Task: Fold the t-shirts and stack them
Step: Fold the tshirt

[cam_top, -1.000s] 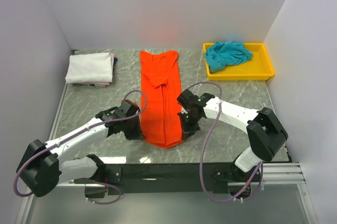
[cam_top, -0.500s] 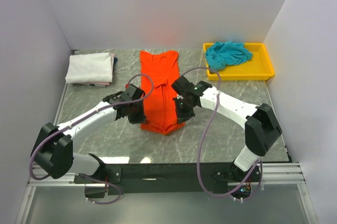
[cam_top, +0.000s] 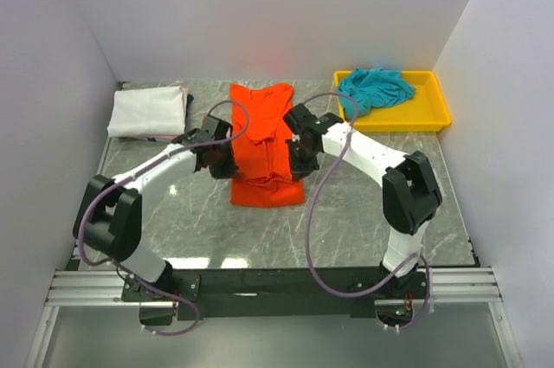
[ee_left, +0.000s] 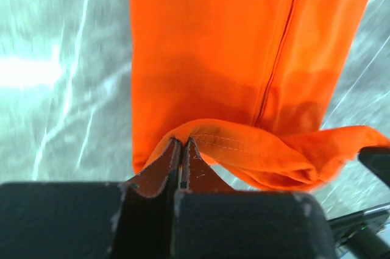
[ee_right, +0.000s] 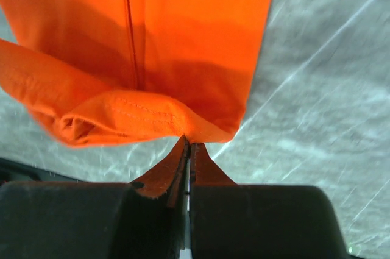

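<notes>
"Where was the orange-red t-shirt [cam_top: 264, 138]?"

"Lengthwise in the middle of the table [cam_top: 363, 212], its near hem raised and doubled back toward the collar."

"And the grippers?"

"The left gripper [ee_left: 181, 146] was clenched on the hem's left corner, the right gripper [ee_right: 187, 143] on its right corner."

"The others?"

"A folded white t-shirt [cam_top: 147, 111] lay far left. The teal t-shirt [cam_top: 374, 89] sat crumpled in the yellow tray [cam_top: 398, 125]."
</notes>
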Robot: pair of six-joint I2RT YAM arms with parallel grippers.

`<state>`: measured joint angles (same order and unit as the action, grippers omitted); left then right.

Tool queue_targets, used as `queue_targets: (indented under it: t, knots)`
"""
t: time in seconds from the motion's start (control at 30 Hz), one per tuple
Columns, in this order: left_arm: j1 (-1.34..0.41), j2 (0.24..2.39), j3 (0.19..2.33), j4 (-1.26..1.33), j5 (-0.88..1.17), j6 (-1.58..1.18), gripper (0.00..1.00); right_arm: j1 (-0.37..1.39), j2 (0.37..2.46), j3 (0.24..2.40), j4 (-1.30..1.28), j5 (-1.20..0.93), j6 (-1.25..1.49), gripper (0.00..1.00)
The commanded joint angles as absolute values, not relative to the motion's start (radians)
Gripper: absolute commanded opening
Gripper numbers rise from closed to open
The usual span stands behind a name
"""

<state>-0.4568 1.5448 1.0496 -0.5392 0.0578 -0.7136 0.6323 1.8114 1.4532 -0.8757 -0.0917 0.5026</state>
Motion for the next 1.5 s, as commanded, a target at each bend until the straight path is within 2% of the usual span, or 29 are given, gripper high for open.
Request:
queue_targets:
  t: [0.0,0.8,0.87,0.9,1.0,1.03,1.1,1.23,1.47]
  knots:
    - [-0.423,1.592,1.132,-0.444,0.123,-0.666,0.0,0.604,1.857,1.543,-0.864,-0.072,0.469,0.0]
    - [-0.255,1.971,1.445,-0.345,0.206,-0.649,0.01,0.454,2.273,2.034,-0.903,-0.1,0.463,0.0]
    - [-0.247,1.999,1.466,-0.347,0.222,-0.65,0.1,0.449,2.304,2.059,-0.917,-0.1,0.465,0.0]
    - [-0.245,2.019,1.489,-0.35,0.219,-0.65,0.22,0.446,2.309,2.065,-0.913,-0.118,0.465,0.0]
    - [-0.241,2.02,1.503,-0.357,0.196,-0.653,0.4,0.433,2.325,2.078,-0.902,-0.162,0.465,0.2]
    - [-0.238,2.013,1.5,-0.353,0.192,-0.661,0.45,0.431,2.329,2.082,-0.896,-0.167,0.462,0.34]
    - [-0.236,1.99,1.491,-0.35,0.178,-0.667,0.57,0.42,2.321,2.091,-0.893,-0.185,0.456,0.43]
    - [-0.238,1.938,1.45,-0.336,0.173,-0.673,0.62,0.402,2.266,2.077,-0.885,-0.193,0.44,0.53]
    - [-0.239,1.803,1.272,-0.307,0.227,-0.68,0.63,0.391,2.108,1.886,-0.876,-0.213,0.414,0.53]
